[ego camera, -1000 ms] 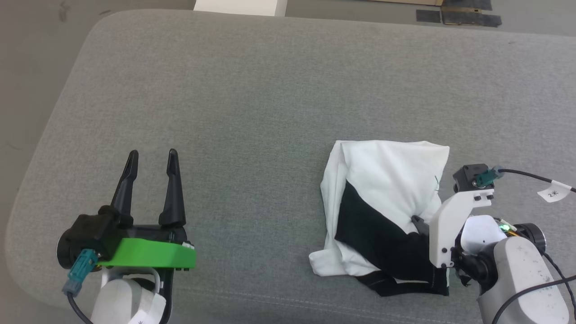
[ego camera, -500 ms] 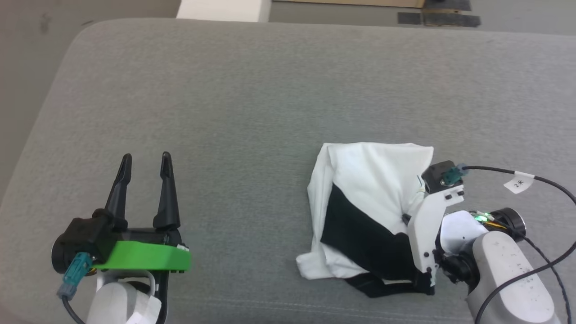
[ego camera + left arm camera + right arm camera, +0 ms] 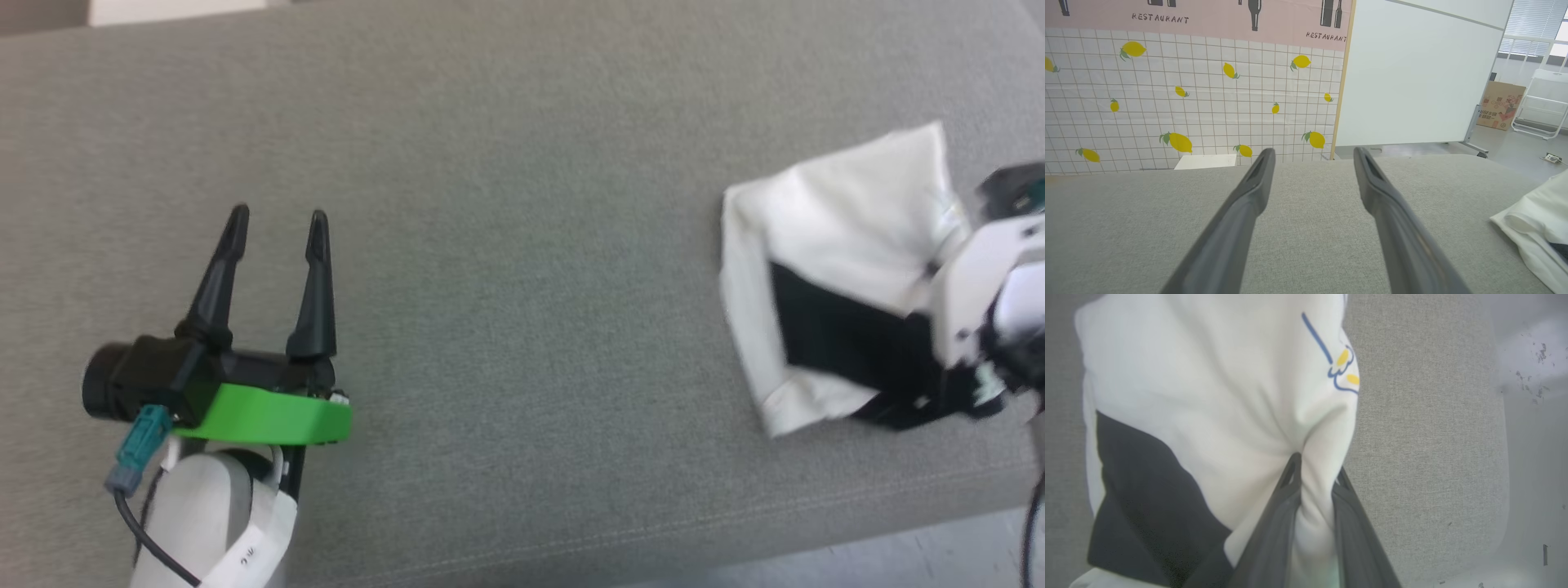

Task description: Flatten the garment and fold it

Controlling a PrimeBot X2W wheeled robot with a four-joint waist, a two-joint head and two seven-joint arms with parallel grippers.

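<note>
The garment point(image 3: 849, 212) lies bunched on the grey cushion point(image 3: 506, 269), far to the robot's right near the front edge, its long axis running roughly front to back, with a black sleeve crossing the white body. The right gripper point(image 3: 1316, 473) pinches a ridge of white cloth on the bundle's right side. The left gripper point(image 3: 277, 216), fingers spread and holding nothing, hovers well apart to the left. Spreading the shirt likely needs it to reach across.

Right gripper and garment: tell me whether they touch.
Touching. The right wrist view shows a white fold of the garment pinched between the fingers of the right gripper.
</note>
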